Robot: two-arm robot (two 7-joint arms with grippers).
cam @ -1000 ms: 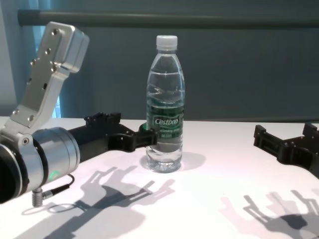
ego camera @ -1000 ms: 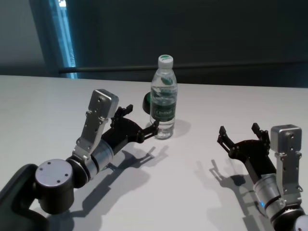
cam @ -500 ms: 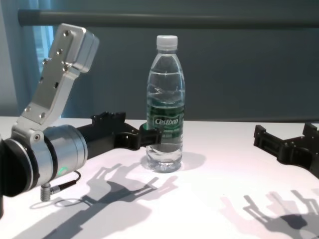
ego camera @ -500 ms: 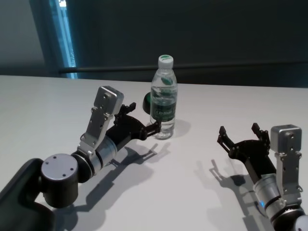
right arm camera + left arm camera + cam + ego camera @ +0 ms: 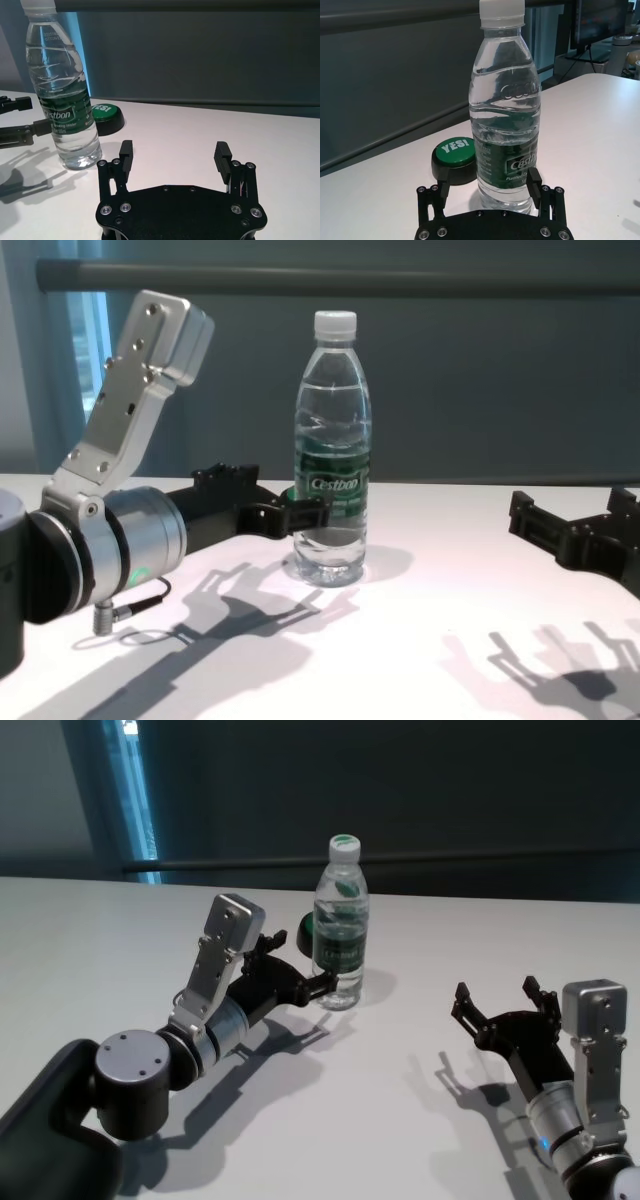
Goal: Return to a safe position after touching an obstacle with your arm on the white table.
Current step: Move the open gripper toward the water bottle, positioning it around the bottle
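Observation:
The obstacle, a tall clear water bottle with a white cap and green label, stands upright on the white table. My left gripper is open right at the bottle's lower part. In the left wrist view the bottle stands at the mouth of the open left gripper, one fingertip on each side of its base. In the chest view one fingertip overlaps the bottle; I cannot tell if they touch. My right gripper is open and empty, low at the right.
A low black round button with a green "YES!" top sits just behind the bottle, also in the right wrist view. A dark rail and wall run behind the table's far edge. Bare tabletop lies between the two arms.
My left arm has moved forward and its wrist has shifted right, bringing the open gripper closer around the bottle's base. The bottle and the right arm have not moved.

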